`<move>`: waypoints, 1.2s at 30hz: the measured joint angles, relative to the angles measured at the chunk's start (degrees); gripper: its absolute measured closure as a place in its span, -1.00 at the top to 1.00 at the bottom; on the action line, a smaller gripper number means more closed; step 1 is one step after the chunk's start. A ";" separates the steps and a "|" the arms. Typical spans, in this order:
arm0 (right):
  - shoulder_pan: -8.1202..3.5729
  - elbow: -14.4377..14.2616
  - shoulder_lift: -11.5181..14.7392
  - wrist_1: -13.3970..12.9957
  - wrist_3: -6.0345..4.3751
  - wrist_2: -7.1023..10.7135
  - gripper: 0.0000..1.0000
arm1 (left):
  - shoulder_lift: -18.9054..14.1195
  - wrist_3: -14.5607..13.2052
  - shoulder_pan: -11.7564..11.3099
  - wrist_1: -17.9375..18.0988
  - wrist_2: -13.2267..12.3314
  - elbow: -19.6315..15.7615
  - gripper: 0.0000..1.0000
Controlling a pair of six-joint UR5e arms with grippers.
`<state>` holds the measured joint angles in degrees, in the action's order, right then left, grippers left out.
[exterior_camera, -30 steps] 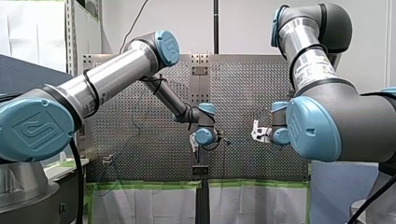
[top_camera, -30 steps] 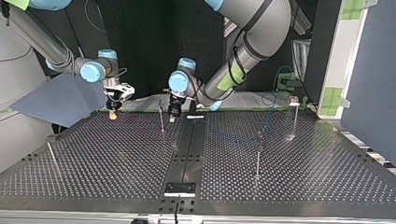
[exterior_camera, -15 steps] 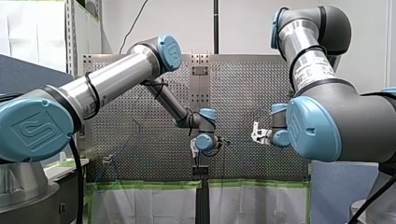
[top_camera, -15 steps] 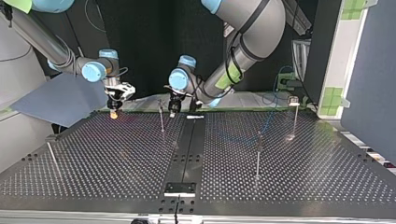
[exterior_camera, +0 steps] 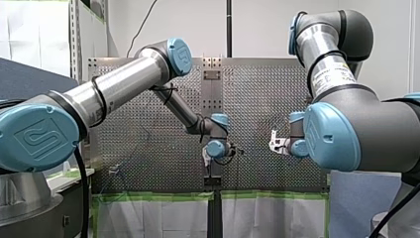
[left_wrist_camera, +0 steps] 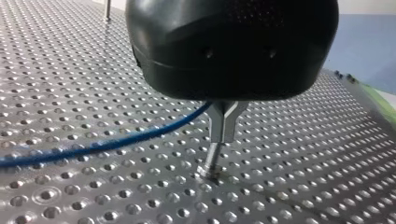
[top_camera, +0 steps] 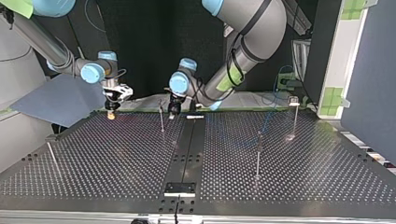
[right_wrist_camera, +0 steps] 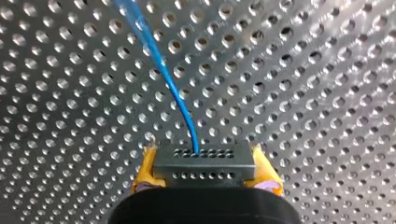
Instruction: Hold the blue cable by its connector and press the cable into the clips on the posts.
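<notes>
Black connector (right_wrist_camera: 204, 162) between the right gripper's (right_wrist_camera: 205, 167) yellow pads (right_wrist_camera: 146, 169), blue cable (right_wrist_camera: 173, 88) ahead over the perforated table (right_wrist_camera: 303, 93).

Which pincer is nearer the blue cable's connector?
Right. My right pincer clamps the connector between yellow pads; my left pincer is apart, along the blue cable, beside a post.

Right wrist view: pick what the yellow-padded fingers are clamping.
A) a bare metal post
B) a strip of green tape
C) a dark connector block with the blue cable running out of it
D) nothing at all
C: the right gripper has its yellow pads pressed on both sides of the dark connector, and the blue cable runs out of the connector's holed face.
</notes>
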<state>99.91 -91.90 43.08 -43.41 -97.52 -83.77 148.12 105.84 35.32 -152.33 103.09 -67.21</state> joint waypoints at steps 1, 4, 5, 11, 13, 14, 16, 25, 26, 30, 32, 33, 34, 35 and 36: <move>-0.13 0.10 -0.10 -0.07 -0.09 -0.10 -1.00 | 0.01 0.57 -0.05 -0.35 -0.37 0.64 -1.00; -0.40 0.41 -0.48 -0.18 -0.19 -0.25 -1.00 | 0.51 2.11 -0.16 -1.09 -1.22 2.32 -1.00; -0.46 0.54 -0.64 -0.18 -0.20 -0.28 -1.00 | 0.77 2.36 -0.20 -1.35 -1.43 2.80 -1.00; -0.68 1.04 -1.24 -0.14 -0.18 -0.31 -1.00 | 3.42 1.02 -0.14 -4.00 -1.53 5.84 -1.00; -0.71 1.07 -1.30 -0.16 -0.11 -0.33 -1.00 | 4.19 0.08 -0.26 -4.97 -1.13 6.85 -1.00; -0.72 1.08 -1.31 -0.17 -0.07 -0.33 -1.00 | 4.39 -0.33 -0.35 -5.40 -0.85 7.26 -0.84; -0.72 1.07 -1.34 -0.21 0.01 -0.33 -1.00 | 4.65 -1.36 -0.57 -6.47 0.00 7.97 -0.63; -0.76 1.07 -1.37 -0.28 0.19 -0.21 -1.00 | 4.75 -6.13 -1.32 -11.25 4.14 8.50 0.79; -0.75 1.07 -1.37 -0.28 0.19 -0.20 -1.00 | 4.75 -6.60 -1.31 -11.72 4.33 8.51 1.00; -0.74 1.07 -1.44 -0.27 0.22 -0.16 -1.00 | 4.75 -8.78 -0.99 -13.88 4.57 8.52 1.00; -0.74 1.07 -1.45 -0.24 0.21 -0.13 -1.00 | 4.73 -10.04 -0.72 -15.17 4.58 8.52 1.00; -0.73 1.07 -1.45 -0.23 0.22 -0.12 -1.00 | 4.69 -10.54 -0.61 -15.64 4.62 8.52 1.00; -0.73 1.07 -1.45 -0.20 0.21 -0.11 -1.00 | 4.56 -11.16 -0.47 -16.23 4.64 8.52 1.00; -0.72 1.07 -1.45 -0.18 0.21 -0.10 -1.00 | 4.39 -11.60 -0.37 -16.58 4.59 8.52 1.00; -0.70 1.08 -1.45 -0.16 0.21 -0.10 -1.00 | 4.18 -11.99 -0.27 -16.79 4.46 8.52 1.00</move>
<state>99.20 -90.82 41.63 -43.57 -97.31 -83.87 152.30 93.85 35.05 -169.12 107.55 -58.69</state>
